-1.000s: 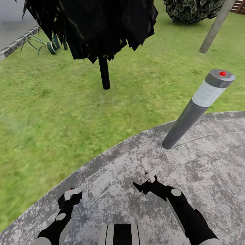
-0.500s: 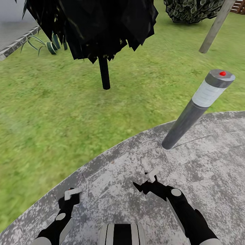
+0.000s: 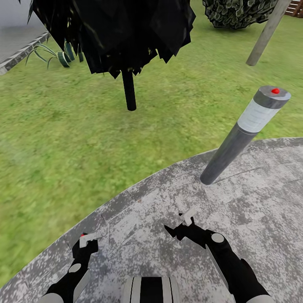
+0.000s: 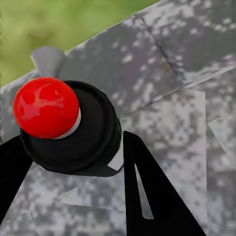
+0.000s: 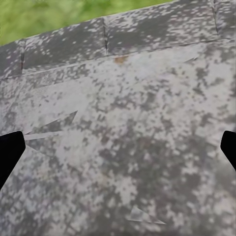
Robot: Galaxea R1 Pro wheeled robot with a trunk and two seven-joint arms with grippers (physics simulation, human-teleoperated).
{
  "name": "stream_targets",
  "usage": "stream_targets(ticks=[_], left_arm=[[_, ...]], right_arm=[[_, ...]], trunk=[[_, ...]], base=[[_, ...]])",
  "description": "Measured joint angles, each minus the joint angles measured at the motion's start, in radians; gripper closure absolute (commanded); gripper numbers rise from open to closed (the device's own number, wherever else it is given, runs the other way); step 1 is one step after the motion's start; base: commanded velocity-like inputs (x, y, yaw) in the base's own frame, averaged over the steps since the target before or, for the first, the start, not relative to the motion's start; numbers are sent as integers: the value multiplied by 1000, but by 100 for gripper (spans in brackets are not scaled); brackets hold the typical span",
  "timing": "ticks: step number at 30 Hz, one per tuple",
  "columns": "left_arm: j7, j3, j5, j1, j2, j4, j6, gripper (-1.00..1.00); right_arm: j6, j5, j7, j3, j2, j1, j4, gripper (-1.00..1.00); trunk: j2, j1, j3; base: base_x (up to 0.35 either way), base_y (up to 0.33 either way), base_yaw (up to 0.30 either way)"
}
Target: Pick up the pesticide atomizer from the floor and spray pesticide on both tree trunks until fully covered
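The pesticide atomizer (image 4: 83, 142), a small dark bottle with a round red top, sits between the two black fingers of my left gripper (image 4: 73, 167), which is shut on it well above the grey stone floor (image 4: 162, 64). From the head camera the left gripper (image 3: 86, 241) is low at the left, the atomizer's red top (image 3: 82, 235) peeking beside its white pad. My right gripper (image 3: 185, 222) hovers open over the paving, holding nothing. One pale grey-brown tree trunk (image 3: 266, 35) rises from the lawn far to the right.
A grey bollard light (image 3: 242, 134) with a red dot on its cap stands at the paving's curved edge, ahead right. A black-foliaged tree on a thin dark stem (image 3: 128, 90) stands on the grass ahead. A striped palm-like plant (image 3: 63, 57) and a bush (image 3: 235, 12) lie farther off.
My left gripper has shifted slightly left and toward me, and the atomizer's red top has moved with it. The right arm and the camera have stayed still.
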Motion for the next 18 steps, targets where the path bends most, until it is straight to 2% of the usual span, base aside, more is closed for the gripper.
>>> stream_targets(ticks=[8, 18], left_arm=[[0, 3, -1, 0, 1, -32, 1, 100], [0, 1, 0, 0, 1, -40, 2, 100]], right_arm=[[0, 0, 0, 0, -1, 0, 0, -100], [0, 0, 0, -1, -1, 0, 0, -100]], trunk=[[0, 0, 0], [2, -5, 39]], base=[[0, 0, 0], [0, 0, 0]])
